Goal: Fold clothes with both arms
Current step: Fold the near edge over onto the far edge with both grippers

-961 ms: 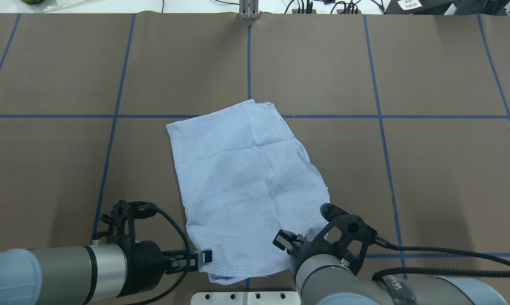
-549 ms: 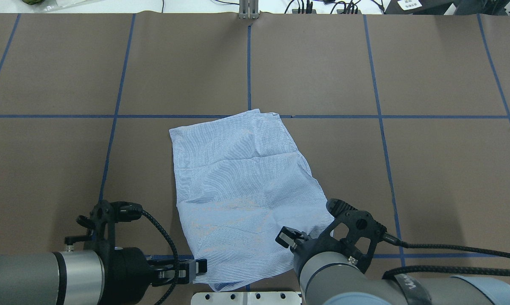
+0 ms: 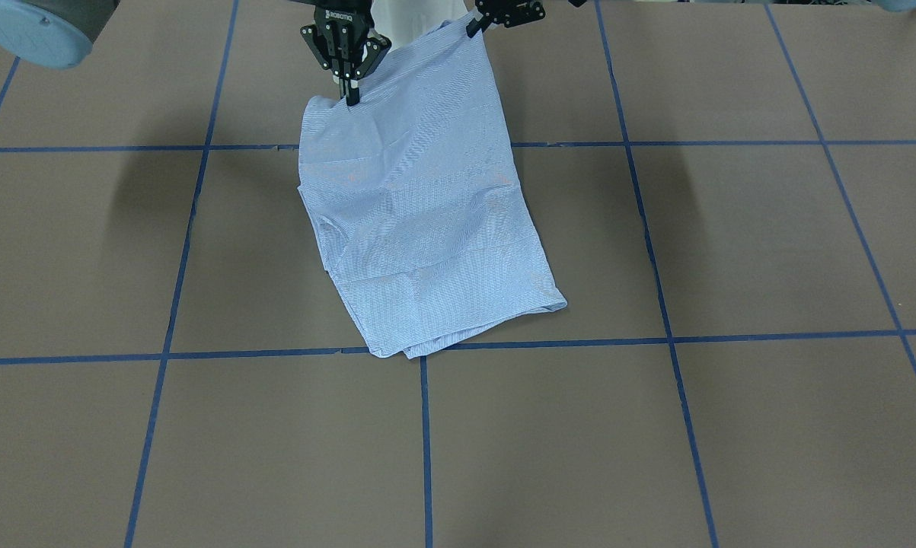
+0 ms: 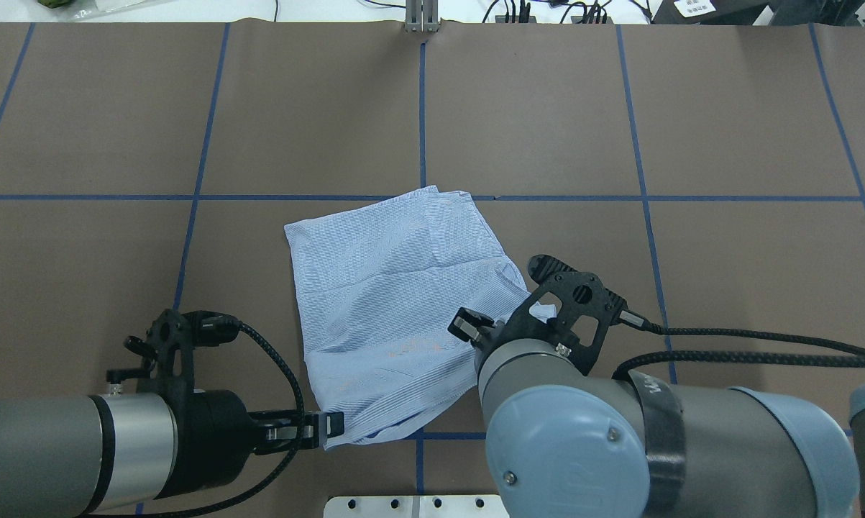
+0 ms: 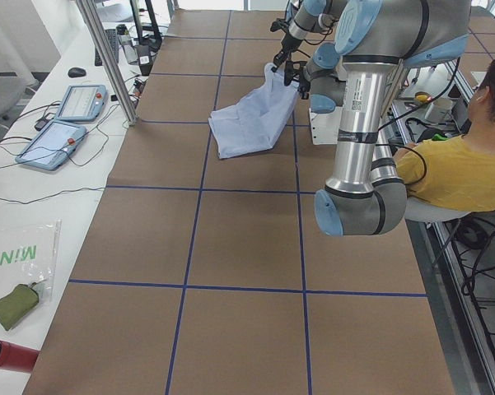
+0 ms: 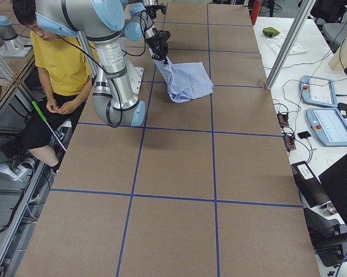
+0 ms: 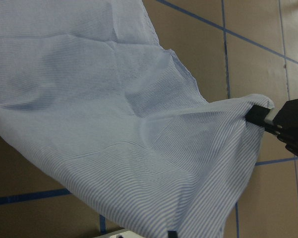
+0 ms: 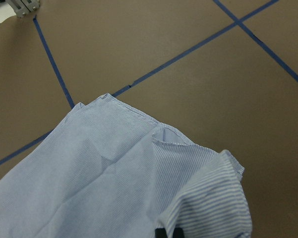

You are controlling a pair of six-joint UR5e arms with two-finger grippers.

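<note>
Brown worktop (image 4: 727,302) bears the shirt (image 4: 389,288), lower-centre corners pinched by left hand (image 4: 333,426) and right hand (image 3: 349,97). Uneven lifting might tug one corner free.

— What are the arms made of, by the look?
— Left arm (image 4: 44,453) and right arm (image 4: 698,439): grey tubes, silver rings, a light blue joint cap (image 4: 558,460) with small screws.
— Cables?
— Braided black cables (image 4: 720,332), black perforated wrist mounts (image 4: 590,316).

Overhead, right tool (image 3: 349,95) tips and shirt (image 4: 389,302) corner behind right arm (image 4: 619,432).
</note>
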